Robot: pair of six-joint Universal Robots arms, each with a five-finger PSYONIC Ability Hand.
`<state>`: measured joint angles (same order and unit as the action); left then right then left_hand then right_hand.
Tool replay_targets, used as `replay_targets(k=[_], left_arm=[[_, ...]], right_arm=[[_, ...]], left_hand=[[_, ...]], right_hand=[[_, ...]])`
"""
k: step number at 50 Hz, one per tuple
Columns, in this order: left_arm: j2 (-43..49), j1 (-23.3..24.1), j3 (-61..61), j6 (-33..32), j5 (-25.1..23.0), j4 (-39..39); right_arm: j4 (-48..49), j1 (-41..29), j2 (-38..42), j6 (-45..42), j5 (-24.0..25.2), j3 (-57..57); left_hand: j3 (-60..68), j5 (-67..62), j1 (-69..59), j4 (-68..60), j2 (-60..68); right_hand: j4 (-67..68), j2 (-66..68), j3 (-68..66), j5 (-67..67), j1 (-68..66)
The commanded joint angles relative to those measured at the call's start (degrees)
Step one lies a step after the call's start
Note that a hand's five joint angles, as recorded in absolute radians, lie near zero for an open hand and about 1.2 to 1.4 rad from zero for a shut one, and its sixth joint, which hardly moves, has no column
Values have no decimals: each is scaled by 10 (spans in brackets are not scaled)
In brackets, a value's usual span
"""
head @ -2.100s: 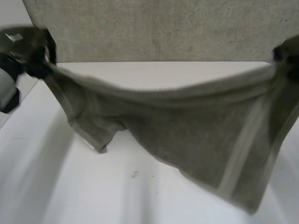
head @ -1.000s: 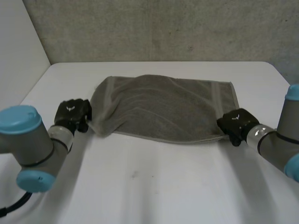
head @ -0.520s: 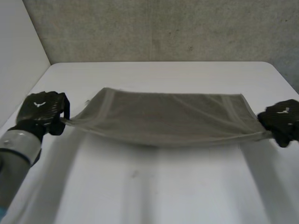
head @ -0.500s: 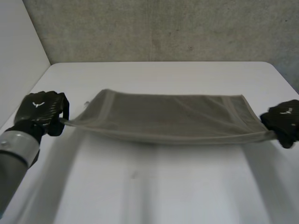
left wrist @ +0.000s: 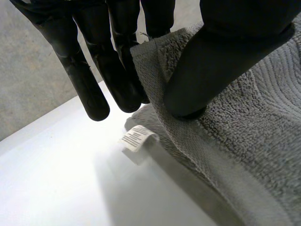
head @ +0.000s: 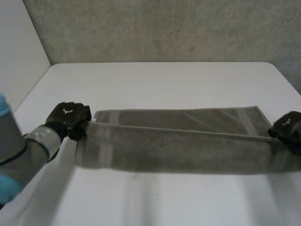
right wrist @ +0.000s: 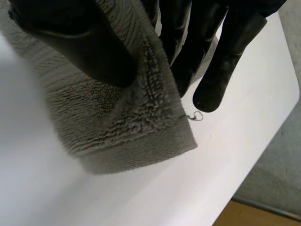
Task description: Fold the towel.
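A grey towel stretches across the white table, its near half hanging as a fold between my two hands while the far half lies flat. My left hand holds the towel's left end; in the left wrist view the thumb pinches the towel against the fingers, and a white label hangs below them. My right hand holds the right end. In the right wrist view the thumb and fingers clamp a corner of the towel.
A grey wall rises behind the table's far edge. The table's right edge runs close beyond my right hand. Bare tabletop lies in front of the towel and behind it.
Both hands have come down and toward me with the towel. The towel, taut in the air half a second ago, now lies partly on the table with its near part folded over.
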<state>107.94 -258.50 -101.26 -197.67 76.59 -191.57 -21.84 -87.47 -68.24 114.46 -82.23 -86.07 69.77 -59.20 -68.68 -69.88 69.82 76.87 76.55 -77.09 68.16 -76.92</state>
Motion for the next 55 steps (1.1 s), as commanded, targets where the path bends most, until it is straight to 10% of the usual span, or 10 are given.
replay_targets(k=[1,9,17,32,43,55], left_arm=[[101,16,236,-7,45,15],[121,41,556,44,125,-12],[113,43,634,99,194,-98],[96,24,260,113,185,-134],[126,21,43,107,80,-275],[-65,-54,-105,24,71,-96]], right_arm=[[19,-77,106,54,-49,220],[214,-118,136,260,-55,559],[259,-120,99,306,-56,551],[217,-125,72,300,51,229],[283,-120,133,216,59,46],[85,-42,-95,106,61,-59]], left_hand=[[102,-108,-113,-101,102],[102,-108,-113,-101,102],[102,-108,-113,-101,102],[102,-108,-113,-101,102],[102,-108,-113,-101,102],[102,-108,-113,-101,102]], right_hand=[[31,35,-29,18,-31],[31,35,-29,18,-31],[31,35,-29,18,-31],[31,35,-29,18,-31],[31,35,-29,18,-31],[31,35,-29,18,-31]])
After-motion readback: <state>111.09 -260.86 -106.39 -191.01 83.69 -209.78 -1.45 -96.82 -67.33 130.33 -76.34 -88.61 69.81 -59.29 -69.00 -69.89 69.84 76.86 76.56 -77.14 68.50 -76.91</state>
